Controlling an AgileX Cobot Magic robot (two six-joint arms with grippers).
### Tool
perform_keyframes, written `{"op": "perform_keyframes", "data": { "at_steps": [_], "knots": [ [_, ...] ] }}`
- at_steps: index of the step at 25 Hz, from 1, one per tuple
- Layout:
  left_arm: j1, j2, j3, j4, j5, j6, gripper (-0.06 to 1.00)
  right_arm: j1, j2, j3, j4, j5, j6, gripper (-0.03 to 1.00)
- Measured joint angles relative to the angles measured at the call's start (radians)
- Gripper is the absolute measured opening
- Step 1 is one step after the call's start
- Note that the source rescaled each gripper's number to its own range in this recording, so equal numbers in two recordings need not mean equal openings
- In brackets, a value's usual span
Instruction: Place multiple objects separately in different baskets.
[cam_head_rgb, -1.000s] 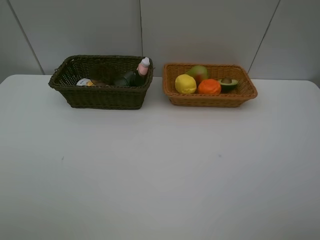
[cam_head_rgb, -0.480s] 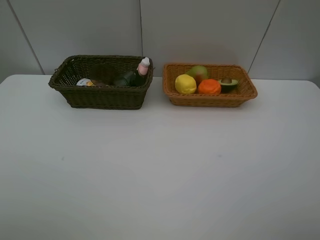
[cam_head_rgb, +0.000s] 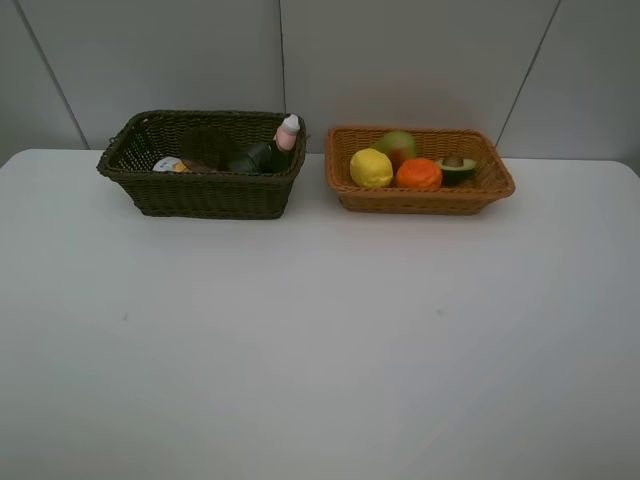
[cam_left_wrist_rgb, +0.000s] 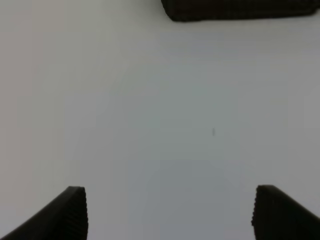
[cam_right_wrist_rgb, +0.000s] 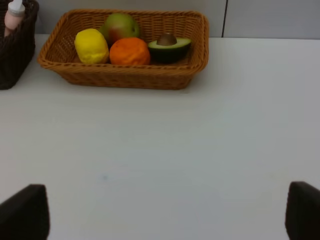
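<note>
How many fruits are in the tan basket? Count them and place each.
4, all in the tan basket: lemon at its left, orange mid-front, pear behind them, avocado half at right. Smaller ones could be hidden.

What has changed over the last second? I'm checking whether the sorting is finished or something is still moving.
Nothing visibly changed. The bottles lie as before in the dark basket, and the lemon, orange, pear and avocado half in the tan basket. Both tools stay open over bare table.
</note>
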Motion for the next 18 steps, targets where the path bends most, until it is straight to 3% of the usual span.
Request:
{"op": "perform_keyframes", "data": {
  "at_steps": [6, 18],
  "knots": [
    [0.030, -0.075, 0.000, -0.001, 0.002, -0.001, 0.90, 0.000, 0.000, 0.000, 0.001, 0.000, 0.000, 1.00],
    [0.010, -0.075, 0.001, -0.001, 0.003, -0.001, 0.90, 0.000, 0.000, 0.000, 0.006, 0.000, 0.000, 1.00]
  ]
}}
